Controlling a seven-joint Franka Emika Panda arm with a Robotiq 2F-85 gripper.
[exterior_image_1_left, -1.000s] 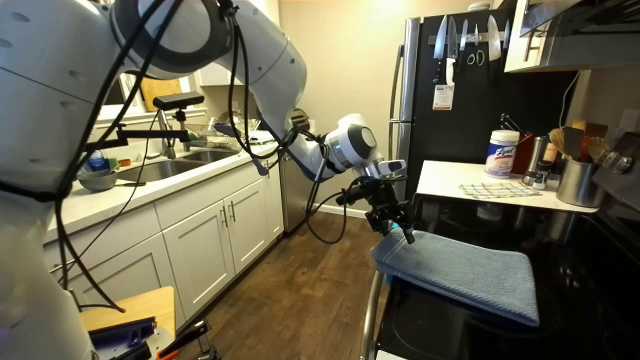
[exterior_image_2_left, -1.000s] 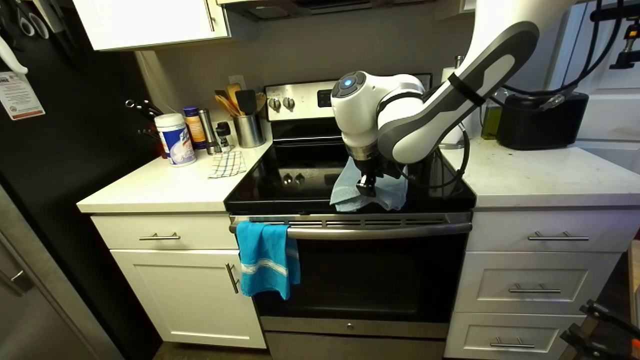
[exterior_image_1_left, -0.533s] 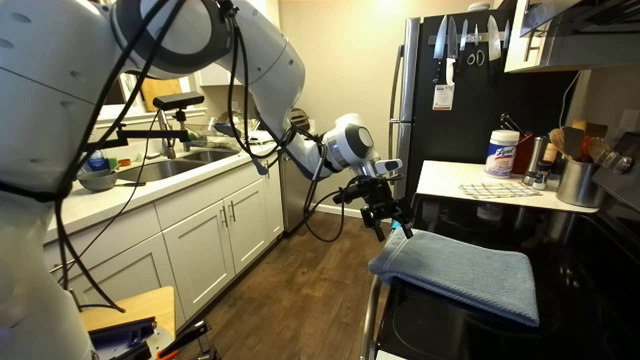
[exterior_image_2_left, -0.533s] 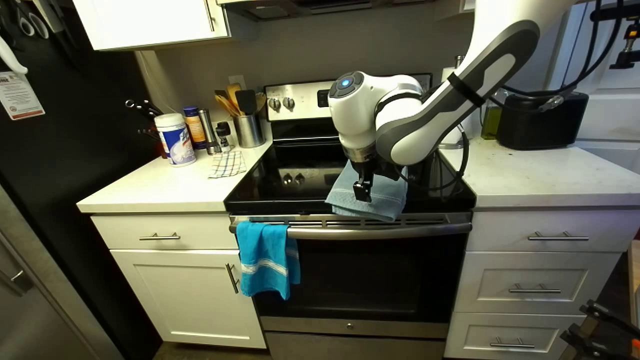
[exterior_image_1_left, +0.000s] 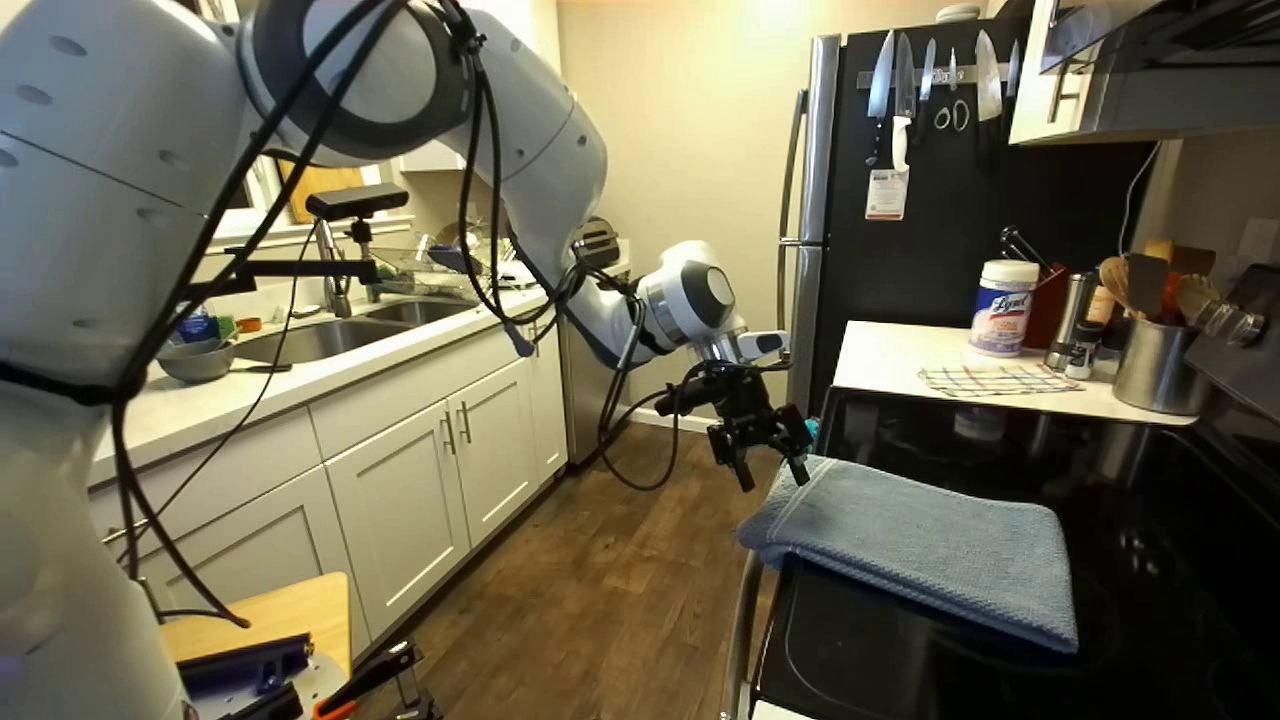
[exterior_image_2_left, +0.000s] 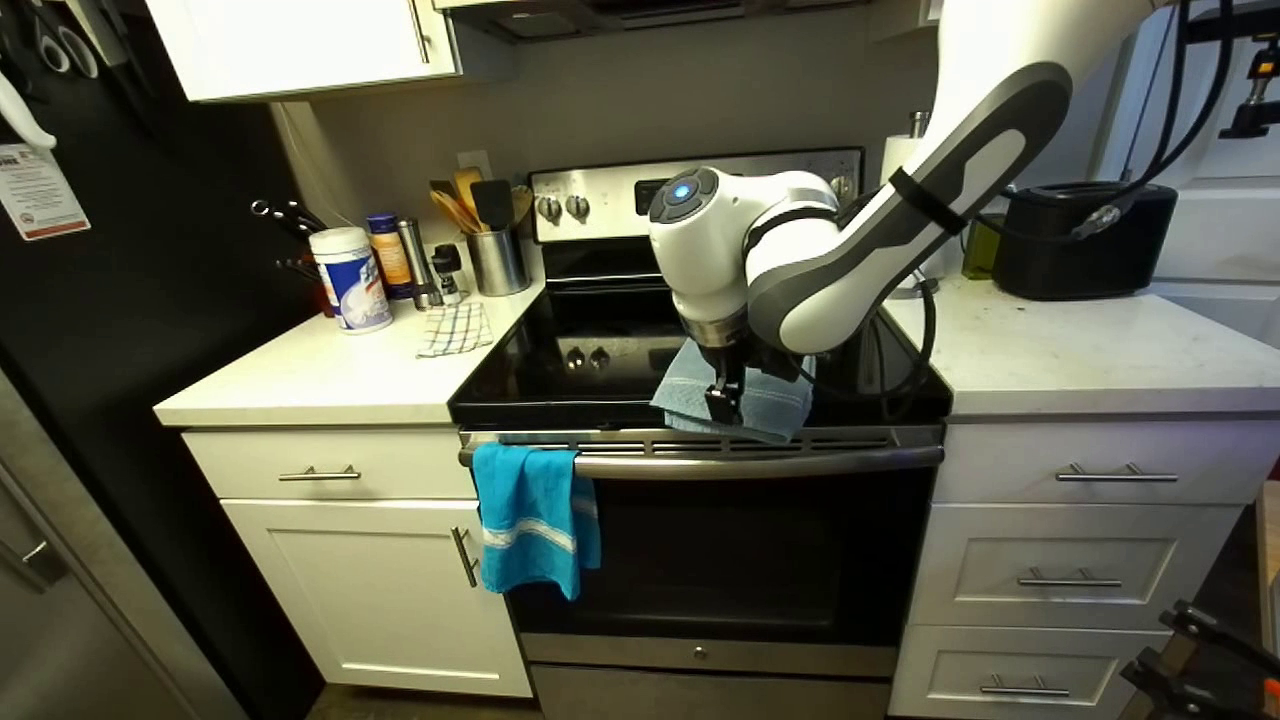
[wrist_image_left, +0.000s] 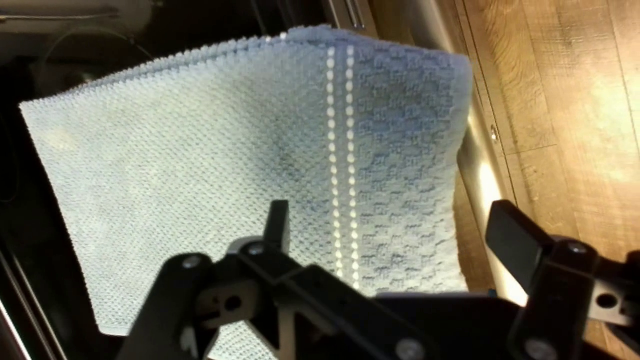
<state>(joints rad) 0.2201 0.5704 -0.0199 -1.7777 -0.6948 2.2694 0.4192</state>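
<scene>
A folded grey-blue towel (exterior_image_1_left: 920, 540) lies on the black cooktop, its near end reaching past the stove's front edge. In the wrist view the towel (wrist_image_left: 200, 150) fills most of the picture, with two white stitched lines near that end. My gripper (wrist_image_left: 390, 215) stands open over this end, one finger above the cloth and the other out past its edge, above the oven handle (wrist_image_left: 487, 185). Nothing is between the fingers. In an exterior view the gripper (exterior_image_1_left: 773, 478) is close beside the towel's front corner; from the front, the gripper (exterior_image_2_left: 724, 405) partly covers the towel (exterior_image_2_left: 785, 410).
A turquoise towel (exterior_image_2_left: 530, 520) hangs on the left of the oven handle. Beside the stove, the counter bears a wipes canister (exterior_image_2_left: 350, 280), a checked cloth (exterior_image_2_left: 455, 330) and a utensil holder (exterior_image_2_left: 497, 262). A black toaster (exterior_image_2_left: 1085, 245) stands on the opposite counter.
My gripper has opened and let go of the towel's near end, which has dropped from a bunched shape to lie flatter. The gripper has moved outward, toward the floor side of the stove.
</scene>
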